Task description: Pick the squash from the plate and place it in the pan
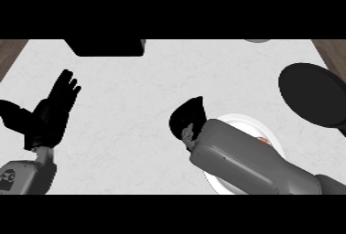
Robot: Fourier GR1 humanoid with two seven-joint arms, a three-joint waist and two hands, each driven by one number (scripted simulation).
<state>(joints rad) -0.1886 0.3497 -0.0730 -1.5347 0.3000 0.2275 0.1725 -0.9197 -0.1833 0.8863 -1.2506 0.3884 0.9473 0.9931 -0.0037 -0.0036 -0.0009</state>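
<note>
my right hand (187,119) sits at the left rim of the white plate (246,119), and my grey forearm lies across most of that plate, because the squash i am after is on it. only a small orange patch of the squash (264,140) peeks out past the forearm, near the plate's right side. whether my right fingers are curled or straight i cannot tell; they read as 1 dark shape. the pan (312,93) waits to the right, well apart from the plate, with bare counter (135,137) between. my left hand (51,114) rests open at the left, fingers up. a dark block (108,47) at the far edge is out of the way.
</note>
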